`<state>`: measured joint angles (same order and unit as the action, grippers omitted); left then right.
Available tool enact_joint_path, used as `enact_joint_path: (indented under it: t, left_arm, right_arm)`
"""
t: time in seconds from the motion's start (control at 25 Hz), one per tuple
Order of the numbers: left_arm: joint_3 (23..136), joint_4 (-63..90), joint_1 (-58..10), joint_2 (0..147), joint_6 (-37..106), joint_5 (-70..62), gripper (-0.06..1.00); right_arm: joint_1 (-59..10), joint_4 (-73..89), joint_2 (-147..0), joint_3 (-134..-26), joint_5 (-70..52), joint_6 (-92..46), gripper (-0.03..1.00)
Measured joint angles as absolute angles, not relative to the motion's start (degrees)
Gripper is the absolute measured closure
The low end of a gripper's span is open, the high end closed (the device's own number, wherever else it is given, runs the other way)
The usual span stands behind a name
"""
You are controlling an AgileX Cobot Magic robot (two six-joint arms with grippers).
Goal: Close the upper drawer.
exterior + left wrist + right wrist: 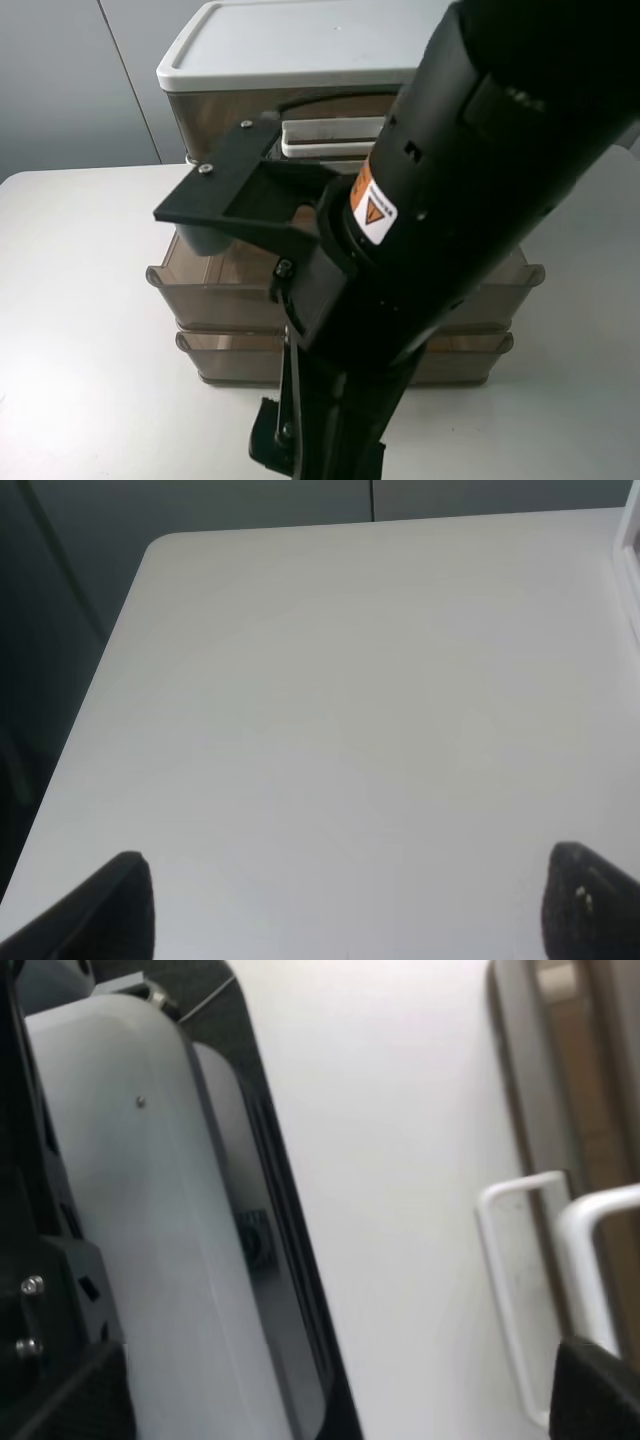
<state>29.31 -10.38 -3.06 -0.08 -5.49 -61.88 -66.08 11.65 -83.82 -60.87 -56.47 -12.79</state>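
Note:
The upper drawer, smoky-brown and translucent, is the middle tier of the white-framed cabinet and stands pulled out toward the front. Its handle is hidden behind my right arm in the high view. My right gripper hangs in front of the cabinet, low over the table. In the right wrist view the right gripper is open, with two white loop handles close to one fingertip; I cannot tell which tier each belongs to. My left gripper is open and empty over bare table.
The lowest drawer also stands far out beneath the upper one. The top tier has a taller front with a white handle. A pale rounded housing fills one side of the right wrist view. The table's corner is near the left gripper.

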Motion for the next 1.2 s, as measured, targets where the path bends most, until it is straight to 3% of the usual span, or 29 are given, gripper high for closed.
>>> enact_joint_path:
  t: [0.36,0.64,1.2]
  left_arm:
    - [29.31,-10.38,-3.06,-0.08,-5.49,-61.88,0.20]
    - [29.31,-10.38,-3.06,-0.08,-5.49,-61.88,0.20]
    - [29.31,-10.38,-3.06,-0.08,-5.49,-61.88,0.20]
  right_arm:
    - [-66.17,13.83,-87.58,-54.34,-50.35,-14.12,0.34]
    - [-66.17,5.06,-89.11,-50.78,-45.61,-11.31,0.34]
    - [-56.12,-8.22,-89.11,-50.99,-37.27,-9.90,0.34]
